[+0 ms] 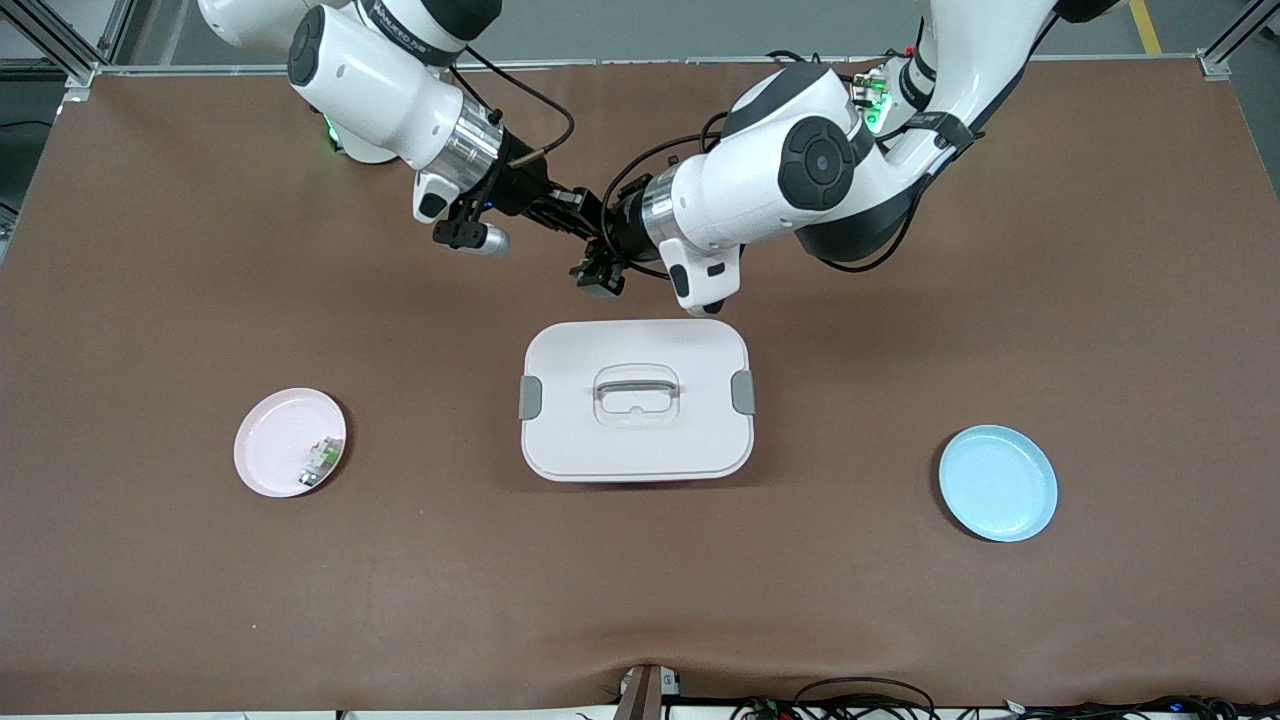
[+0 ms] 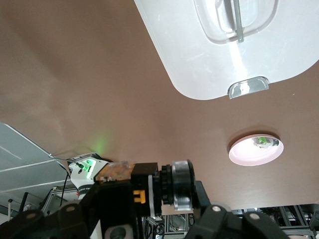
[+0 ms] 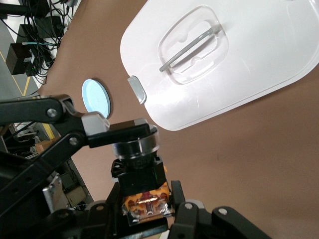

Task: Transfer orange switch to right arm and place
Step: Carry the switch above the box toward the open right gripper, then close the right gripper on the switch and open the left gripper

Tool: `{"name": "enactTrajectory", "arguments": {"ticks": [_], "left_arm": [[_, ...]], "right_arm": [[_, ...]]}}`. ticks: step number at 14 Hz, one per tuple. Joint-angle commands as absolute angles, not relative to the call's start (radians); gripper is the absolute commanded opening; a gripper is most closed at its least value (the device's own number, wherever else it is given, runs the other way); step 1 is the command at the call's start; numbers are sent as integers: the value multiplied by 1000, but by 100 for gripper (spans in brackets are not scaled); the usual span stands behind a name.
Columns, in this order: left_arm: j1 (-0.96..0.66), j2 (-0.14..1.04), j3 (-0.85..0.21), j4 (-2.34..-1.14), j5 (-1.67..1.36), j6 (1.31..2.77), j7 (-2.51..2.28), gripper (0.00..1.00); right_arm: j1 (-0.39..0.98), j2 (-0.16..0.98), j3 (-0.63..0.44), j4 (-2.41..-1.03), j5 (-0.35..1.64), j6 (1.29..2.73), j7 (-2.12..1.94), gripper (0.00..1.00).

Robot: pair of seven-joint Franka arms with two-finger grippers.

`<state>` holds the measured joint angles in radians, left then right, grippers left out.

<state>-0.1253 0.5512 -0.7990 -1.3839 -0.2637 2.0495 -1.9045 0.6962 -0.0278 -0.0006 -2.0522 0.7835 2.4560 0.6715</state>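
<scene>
The orange switch point(image 3: 142, 174) is a black block with a silver ring and an orange-yellow base. It hangs in the air between both grippers, over the brown mat beside the white box point(image 1: 636, 400), on the robots' side. My right gripper point(image 3: 146, 209) is shut on its orange base; it also shows in the front view point(image 1: 583, 208). My left gripper point(image 1: 603, 228) is opening around the switch point(image 2: 147, 186), and one of its fingers point(image 3: 124, 132) is by the ring end, hiding the cap. In the left wrist view my left gripper point(image 2: 149, 209) sits under the switch.
The white lidded box with a handle stands mid-table. A pink plate point(image 1: 262, 440) holding a small white-and-green part point(image 1: 320, 462) lies toward the right arm's end. An empty blue plate point(image 1: 998, 483) lies toward the left arm's end.
</scene>
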Motion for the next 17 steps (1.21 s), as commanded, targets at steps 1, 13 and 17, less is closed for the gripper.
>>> {"name": "enactTrajectory", "arguments": {"ticks": [1,13,17], "left_arm": [[-129,551,-807,-1370,-275,2056,-1896,100],[-106,522,-799,-1370,-268,2052,-1901,100],[-101,520,-798,-1370,-261,2046,-1901,100]], "right_arm": [[719,-14,-11,-2031,801,2462,670,0],[663,-77,-18,-2039,674,2311,500,0],[554,-130,-20,-2033,441,2100,354,0]]}}
